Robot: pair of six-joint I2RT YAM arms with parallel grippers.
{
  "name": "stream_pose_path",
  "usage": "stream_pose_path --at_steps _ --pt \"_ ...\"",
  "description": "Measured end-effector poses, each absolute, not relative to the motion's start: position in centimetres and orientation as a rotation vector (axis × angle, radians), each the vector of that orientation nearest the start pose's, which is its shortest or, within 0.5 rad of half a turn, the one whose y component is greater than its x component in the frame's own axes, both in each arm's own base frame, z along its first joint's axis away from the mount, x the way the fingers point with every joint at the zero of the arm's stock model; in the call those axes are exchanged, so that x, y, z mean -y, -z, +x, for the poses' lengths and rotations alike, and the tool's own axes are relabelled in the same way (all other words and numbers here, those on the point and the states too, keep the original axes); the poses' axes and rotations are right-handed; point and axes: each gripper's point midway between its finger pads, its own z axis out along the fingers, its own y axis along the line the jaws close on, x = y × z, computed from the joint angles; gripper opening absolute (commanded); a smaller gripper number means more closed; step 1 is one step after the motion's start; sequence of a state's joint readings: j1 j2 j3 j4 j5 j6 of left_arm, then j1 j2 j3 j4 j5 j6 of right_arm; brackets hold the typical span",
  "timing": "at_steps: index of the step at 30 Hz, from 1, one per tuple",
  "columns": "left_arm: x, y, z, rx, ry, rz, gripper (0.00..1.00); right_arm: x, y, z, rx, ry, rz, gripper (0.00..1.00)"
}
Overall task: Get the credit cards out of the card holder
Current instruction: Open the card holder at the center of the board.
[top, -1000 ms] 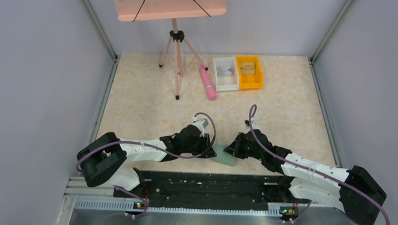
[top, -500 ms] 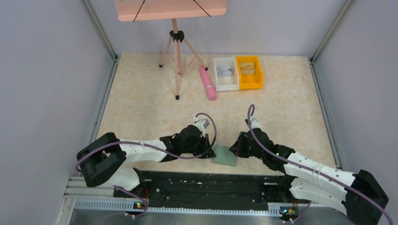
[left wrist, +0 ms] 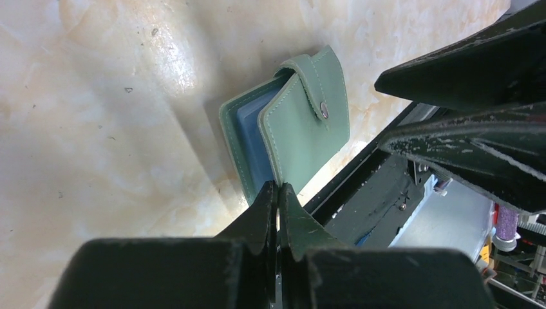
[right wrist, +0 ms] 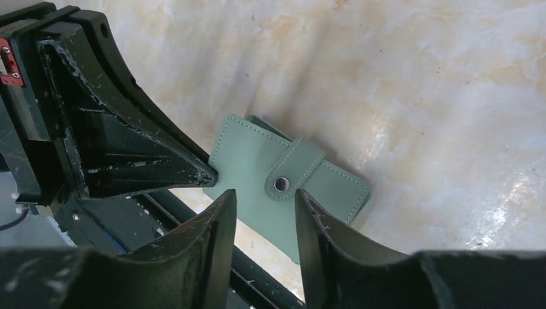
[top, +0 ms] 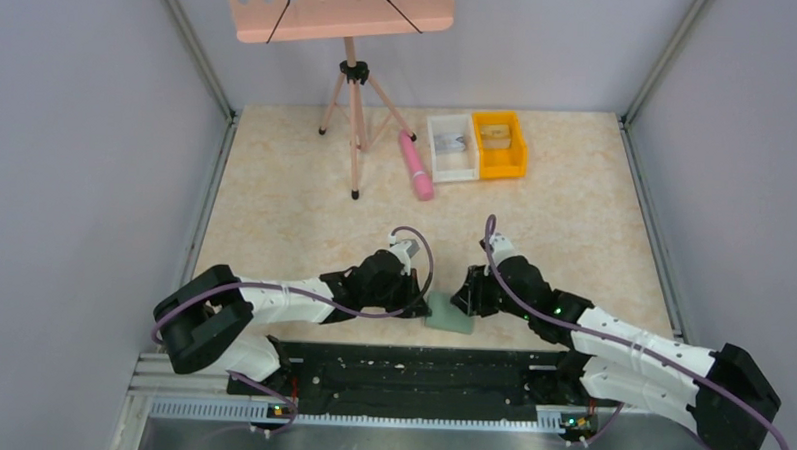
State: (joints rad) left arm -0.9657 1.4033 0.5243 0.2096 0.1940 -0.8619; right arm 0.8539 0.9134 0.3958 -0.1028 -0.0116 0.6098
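The sage-green card holder [top: 449,315] lies near the table's front edge between both grippers. Its snap tab [right wrist: 281,183] is fastened, and one side gapes slightly, showing a blue inner pocket [left wrist: 252,138]. The credit cards are hidden inside. My left gripper [top: 427,304] is shut, its tips [left wrist: 278,188] pinched at the corner of the holder's [left wrist: 309,135] top cover. My right gripper [top: 462,299] hovers over the holder's [right wrist: 244,161] other side, open. Its jaws [right wrist: 265,196] stand either side of the snap tab with nothing between them.
The black base rail [top: 409,370] runs just in front of the holder. At the back stand a pink tripod [top: 354,103] carrying a pink board [top: 337,8], a pink cylinder [top: 415,166], a white bin [top: 452,147] and an orange bin [top: 499,143].
The left gripper closed at the holder's edge. The right gripper went from shut to open and slid left over the holder. The holder shifted slightly left.
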Motion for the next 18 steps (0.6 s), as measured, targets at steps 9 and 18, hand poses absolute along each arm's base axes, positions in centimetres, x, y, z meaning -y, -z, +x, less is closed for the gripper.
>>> stream_pose_path --at_steps 9,18 --pt "32.6 -5.4 14.2 -2.508 1.131 0.260 0.00 -23.9 -8.2 16.9 -2.246 -0.850 -0.318 0.51" --pt "32.7 -5.5 14.2 -2.509 1.136 0.261 0.00 -23.9 -4.3 16.0 -2.361 -0.703 -0.363 0.48"
